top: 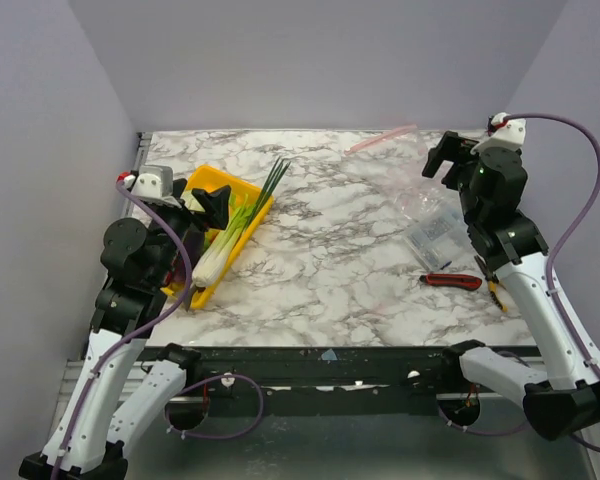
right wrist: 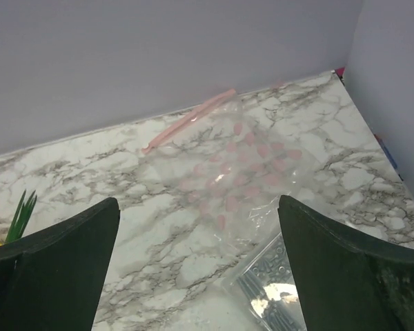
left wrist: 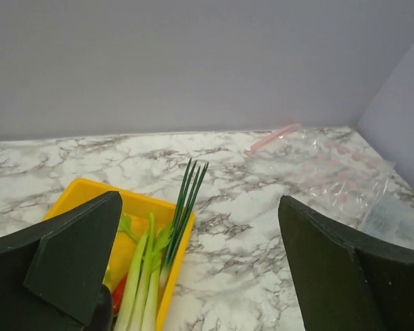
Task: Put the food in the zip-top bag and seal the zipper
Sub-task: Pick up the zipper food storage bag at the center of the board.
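The clear zip-top bag [top: 405,172] lies flat at the far right of the marble table, its pink zipper strip [top: 381,138] toward the back wall. It also shows in the right wrist view [right wrist: 241,169], zipper [right wrist: 188,121] at its far edge, and in the left wrist view [left wrist: 331,172]. The food sits in a yellow tray [top: 242,250] at the left: thin green stalks [top: 242,222] [left wrist: 183,207], pale celery [left wrist: 141,276], a red piece [left wrist: 119,293]. The other pieces are hidden. My left gripper [top: 212,205] hovers open over the tray. My right gripper [top: 448,160] hovers open above the bag. Both are empty.
A smaller clear packet of grey bits [top: 437,236] [right wrist: 279,293] lies just in front of the bag. A red-handled tool [top: 452,281] lies near the right arm. Grey walls enclose the table at the back and on both sides.
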Motion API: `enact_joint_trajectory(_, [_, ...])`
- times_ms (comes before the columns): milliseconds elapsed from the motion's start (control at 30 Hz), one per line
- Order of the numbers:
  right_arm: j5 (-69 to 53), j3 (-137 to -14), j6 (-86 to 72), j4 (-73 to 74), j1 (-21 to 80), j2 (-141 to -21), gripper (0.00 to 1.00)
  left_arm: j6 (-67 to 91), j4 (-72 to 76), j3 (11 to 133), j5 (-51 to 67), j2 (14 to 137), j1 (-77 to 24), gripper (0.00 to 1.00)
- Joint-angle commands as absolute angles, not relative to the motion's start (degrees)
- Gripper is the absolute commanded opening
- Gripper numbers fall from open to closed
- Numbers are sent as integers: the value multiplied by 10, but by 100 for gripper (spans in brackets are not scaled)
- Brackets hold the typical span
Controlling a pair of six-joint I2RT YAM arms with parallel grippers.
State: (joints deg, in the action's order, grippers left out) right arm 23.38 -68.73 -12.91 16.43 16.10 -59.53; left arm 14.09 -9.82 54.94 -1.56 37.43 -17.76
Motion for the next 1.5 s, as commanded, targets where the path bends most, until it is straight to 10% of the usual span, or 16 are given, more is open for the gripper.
enact_joint_trajectory(0, [260,-688,-142,179,161,-622,100,109,-93,535,-10,364,-180,98])
enact_joint_trajectory(567, [188,-752,-115,220,164,-874,100,102,-88,514,-32,340,-194,99])
enact_joint_trajectory(1467, [555,-1042,246,90,270,-1384,90,85,-84,505,-47,339,-234,98])
